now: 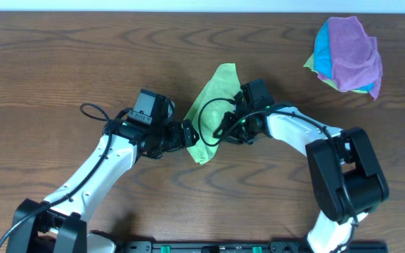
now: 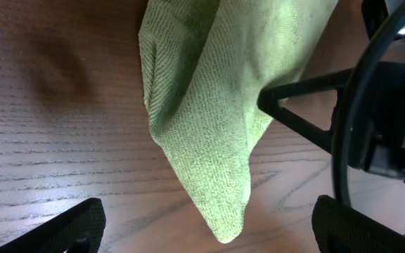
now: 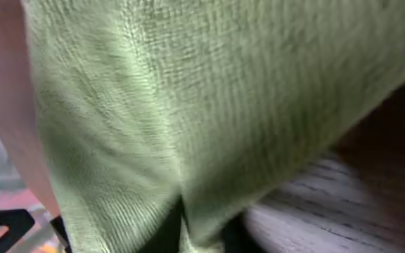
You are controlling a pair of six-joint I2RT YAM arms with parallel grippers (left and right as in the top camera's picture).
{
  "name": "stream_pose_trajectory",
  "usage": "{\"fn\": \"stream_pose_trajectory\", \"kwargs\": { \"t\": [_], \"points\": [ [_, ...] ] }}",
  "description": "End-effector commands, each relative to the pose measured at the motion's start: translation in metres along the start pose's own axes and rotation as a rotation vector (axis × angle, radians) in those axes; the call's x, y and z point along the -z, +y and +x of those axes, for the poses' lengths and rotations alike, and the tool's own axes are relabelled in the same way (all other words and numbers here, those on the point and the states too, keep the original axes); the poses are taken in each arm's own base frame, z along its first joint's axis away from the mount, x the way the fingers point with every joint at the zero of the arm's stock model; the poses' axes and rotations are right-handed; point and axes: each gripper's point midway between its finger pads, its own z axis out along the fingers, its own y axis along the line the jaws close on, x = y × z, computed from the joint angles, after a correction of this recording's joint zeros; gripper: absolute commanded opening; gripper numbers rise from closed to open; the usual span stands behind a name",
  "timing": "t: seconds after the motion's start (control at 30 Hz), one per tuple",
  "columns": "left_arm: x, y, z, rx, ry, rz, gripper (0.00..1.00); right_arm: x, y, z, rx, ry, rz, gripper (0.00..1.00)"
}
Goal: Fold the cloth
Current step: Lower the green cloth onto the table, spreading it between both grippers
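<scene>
The right pincer holds the cloth. In its wrist view the cloth fills about two thirds of the picture. Only dark bits of the pincer show at the bottom edge, so the hold itself is mostly hidden. From the left wrist, 1 black finger of the right pincer presses against the cloth's side.

The left pincer sits just beside the right one, on the other side of the cloth, and is wide open. Its 2 fingertips stand far apart at the bottom corners of its view. The cloth's pointed end lies between them and touches neither.

The cloth is lime green and bunched into 1 long narrow strip. It runs from beyond both pincers back to a tip nearer the robot than either. Dark wood table lies all around.

Well away, beyond and to the right of the right pincer, sits a pile of cloths, purple on top with blue and yellow-green edges underneath.
</scene>
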Motion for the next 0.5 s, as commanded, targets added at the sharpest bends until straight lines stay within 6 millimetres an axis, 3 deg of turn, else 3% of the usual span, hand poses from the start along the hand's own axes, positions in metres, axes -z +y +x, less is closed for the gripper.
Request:
{"fn": "stream_pose_trajectory", "kwargs": {
  "t": [0.0,0.17,0.47],
  "points": [
    [0.002,-0.005,-0.006,-0.009,-0.012,0.003,0.95,-0.004,-0.003,0.004,-0.021,0.012,0.011,0.01],
    [0.002,-0.003,-0.002,-0.024,0.002,-0.008,0.95,0.017,-0.002,-0.002,-0.039,-0.011,0.009,0.01],
    [0.002,-0.002,-0.002,-0.026,0.004,-0.009,0.95,0.090,-0.007,-0.007,-0.018,-0.151,0.113,0.01]
  ]
}}
